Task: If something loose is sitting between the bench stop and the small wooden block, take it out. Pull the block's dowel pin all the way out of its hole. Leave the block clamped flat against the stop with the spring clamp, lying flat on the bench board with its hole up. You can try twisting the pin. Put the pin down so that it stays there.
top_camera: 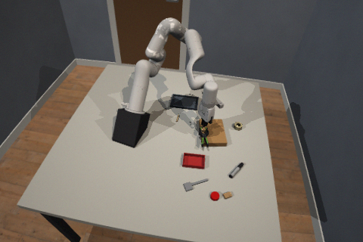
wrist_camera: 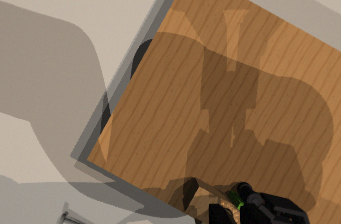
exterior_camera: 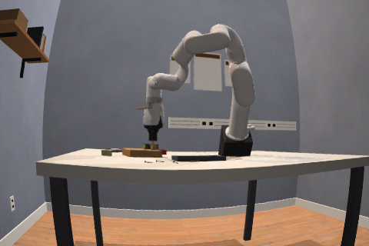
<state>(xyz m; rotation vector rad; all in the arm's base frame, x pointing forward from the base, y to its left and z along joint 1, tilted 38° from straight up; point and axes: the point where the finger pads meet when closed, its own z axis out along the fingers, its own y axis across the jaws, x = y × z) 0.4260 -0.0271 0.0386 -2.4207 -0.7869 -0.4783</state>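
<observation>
The wooden bench board (top_camera: 216, 133) lies on the table right of the middle. The small wooden block (exterior_camera: 154, 146) sits at the board's left edge, with the black and green spring clamp (top_camera: 203, 141) on it. My gripper (top_camera: 203, 126) points straight down over the block and is shut on the dowel pin (exterior_camera: 153, 142), which stands upright just above the block. In the wrist view the board (wrist_camera: 216, 110) fills the middle and right of the frame. The block and the clamp (wrist_camera: 261, 207) show at the bottom edge. The stop and the hole are hidden.
A dark tablet (top_camera: 184, 101) lies behind the board and a brass nut (top_camera: 237, 125) to its right. In front lie a red tray (top_camera: 193, 160), a marker (top_camera: 236, 170), a grey tool (top_camera: 194, 184), a red disc (top_camera: 214, 195) and a small wooden cube (top_camera: 227, 194). The arm's black base (top_camera: 130, 126) stands to the left.
</observation>
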